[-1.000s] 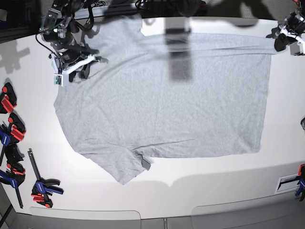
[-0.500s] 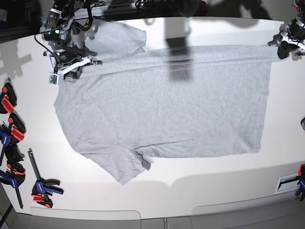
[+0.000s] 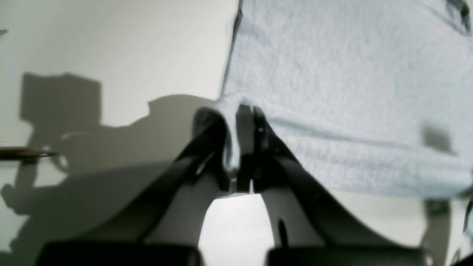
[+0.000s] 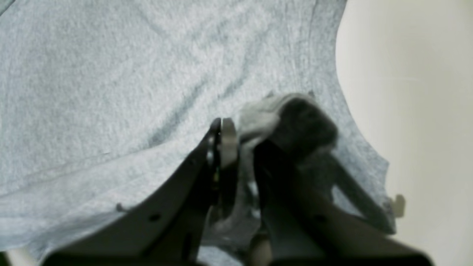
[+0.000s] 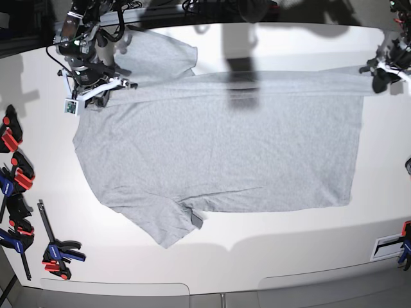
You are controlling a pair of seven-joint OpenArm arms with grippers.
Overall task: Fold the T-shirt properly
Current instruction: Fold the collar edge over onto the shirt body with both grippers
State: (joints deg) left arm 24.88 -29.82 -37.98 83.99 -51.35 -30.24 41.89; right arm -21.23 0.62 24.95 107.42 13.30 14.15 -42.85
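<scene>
Two sets of closed fingers (image 3: 251,125) (image 4: 227,147) gripping the grey T-shirt (image 5: 225,147), cloth spread between them, white counter (image 5: 308,256) beneath

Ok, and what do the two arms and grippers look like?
Right arm: black, bulky, jointed, with pale-grey bits. Left arm: also black with pale bits, mostly cut off. Both grippers, left and right: black, tapering fingers.

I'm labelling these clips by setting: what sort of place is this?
Probably a robot work station or lab: two robot arms, a white table with a grey T-shirt, and red-and-blue clamps.
</scene>
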